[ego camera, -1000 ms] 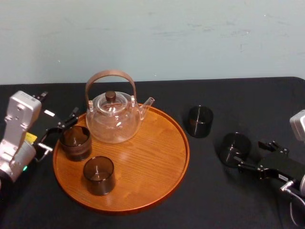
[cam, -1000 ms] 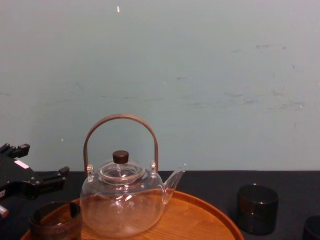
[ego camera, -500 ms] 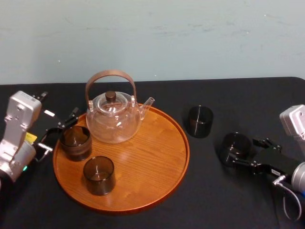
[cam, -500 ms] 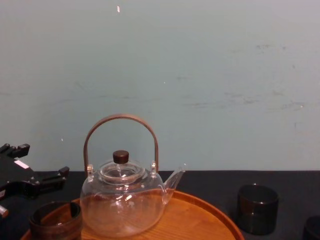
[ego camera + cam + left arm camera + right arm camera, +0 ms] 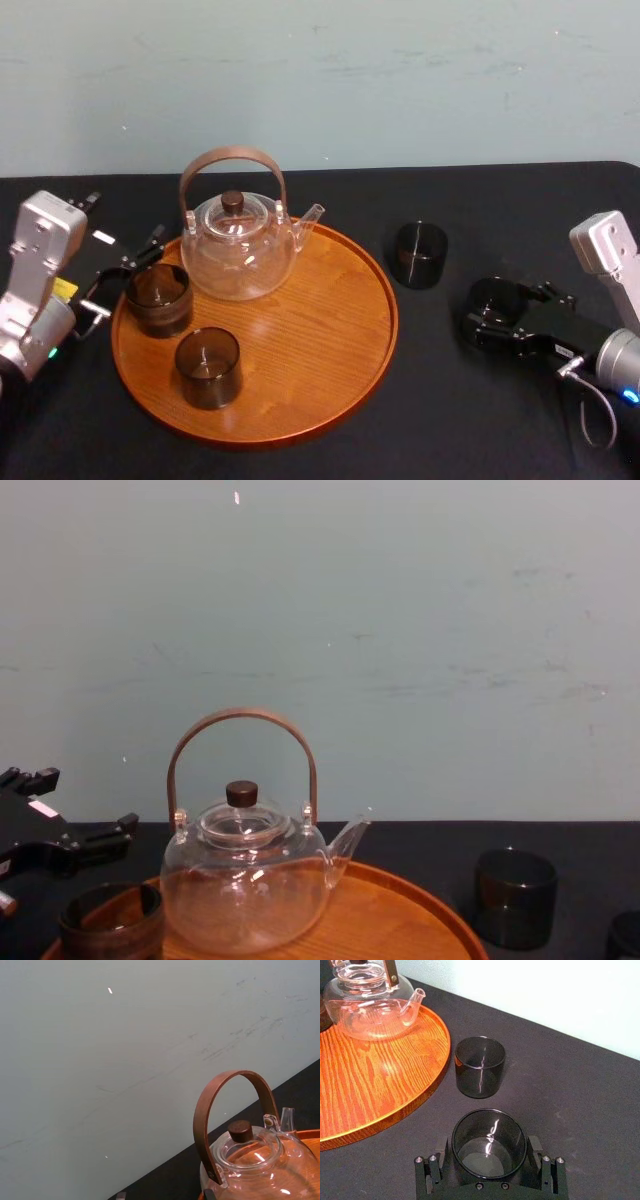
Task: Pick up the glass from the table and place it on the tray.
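Note:
A dark smoked glass (image 5: 497,300) (image 5: 488,1160) stands on the black table right of the round wooden tray (image 5: 330,340) (image 5: 365,1090). My right gripper (image 5: 490,310) (image 5: 488,1146) is open with one finger on each side of this glass, at table height. A second dark glass (image 5: 419,254) (image 5: 480,1066) (image 5: 514,898) stands free between it and the tray's rim. My left gripper (image 5: 125,275) (image 5: 70,845) rests open at the tray's left edge, beside a glass (image 5: 157,297) that stands on the tray.
On the tray are a clear glass teapot (image 5: 238,248) (image 5: 255,1160) with a brown hoop handle at the back and another dark glass (image 5: 207,367) at the front left. A pale wall closes off the table's far edge.
My right gripper has slid forward along the table toward the tray, so the nearer glass now sits between its fingers. The left arm has not moved.

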Tool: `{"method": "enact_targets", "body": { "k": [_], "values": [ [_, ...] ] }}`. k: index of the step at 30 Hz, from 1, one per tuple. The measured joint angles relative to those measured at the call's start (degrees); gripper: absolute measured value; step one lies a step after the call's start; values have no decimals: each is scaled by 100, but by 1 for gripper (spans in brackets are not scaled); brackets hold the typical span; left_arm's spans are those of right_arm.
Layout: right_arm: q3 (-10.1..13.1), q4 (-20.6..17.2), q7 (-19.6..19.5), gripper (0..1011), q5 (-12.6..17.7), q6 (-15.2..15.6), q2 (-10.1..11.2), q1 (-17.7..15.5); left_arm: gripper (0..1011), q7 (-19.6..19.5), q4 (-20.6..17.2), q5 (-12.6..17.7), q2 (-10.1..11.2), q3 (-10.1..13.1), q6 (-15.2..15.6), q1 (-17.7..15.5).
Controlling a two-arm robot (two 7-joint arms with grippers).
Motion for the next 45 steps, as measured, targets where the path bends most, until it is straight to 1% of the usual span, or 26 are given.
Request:
{"method": "enact_targets", "body": {
  "k": [9,23,29,45],
  "values": [
    [-20,87,94,1002,-64,11,-69,64,1002,0,0,0,0,0,0,0],
    [-28,87,104,1002,-96,11,-77,64,1001,0,0,0,0,0,0,1],
    [-26,84,104,905,-92,9,-76,66,1001,0,0,0,0,0,0,0],
    [-8,83,114,902,-73,1,-74,64,1001,0,0,0,0,0,0,0]
  ]
}}
